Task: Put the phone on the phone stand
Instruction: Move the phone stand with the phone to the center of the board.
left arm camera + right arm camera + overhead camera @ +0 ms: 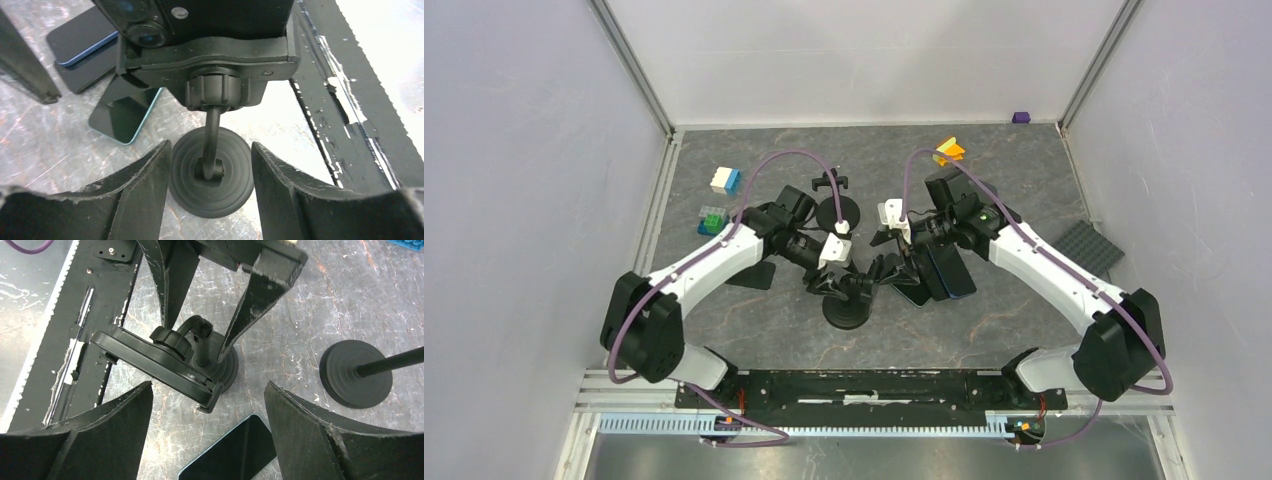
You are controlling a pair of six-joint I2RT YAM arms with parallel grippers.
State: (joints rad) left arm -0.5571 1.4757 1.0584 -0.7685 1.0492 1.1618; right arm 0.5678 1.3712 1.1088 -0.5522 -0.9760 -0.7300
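We see left arm (709, 262), right arm (1044, 262) bent inward, left pincer (211, 150) parted astride black round-based phone stand (210, 187), right pincer (208, 387) wide

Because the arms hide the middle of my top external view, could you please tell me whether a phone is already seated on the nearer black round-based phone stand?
Observer: Yes, the left wrist view shows a dark phone with two camera lenses sitting in the black plastic cradle of that black round-based phone stand.
Operator: Thank you; is the left gripper gripping the stand?
Observer: No, it is open, its fingers either side of the thin neck and apart from it.
Operator: And the right gripper, please?
Observer: It is open and empty, above a blue-edged dark phone lying flat on the grey marbled table.
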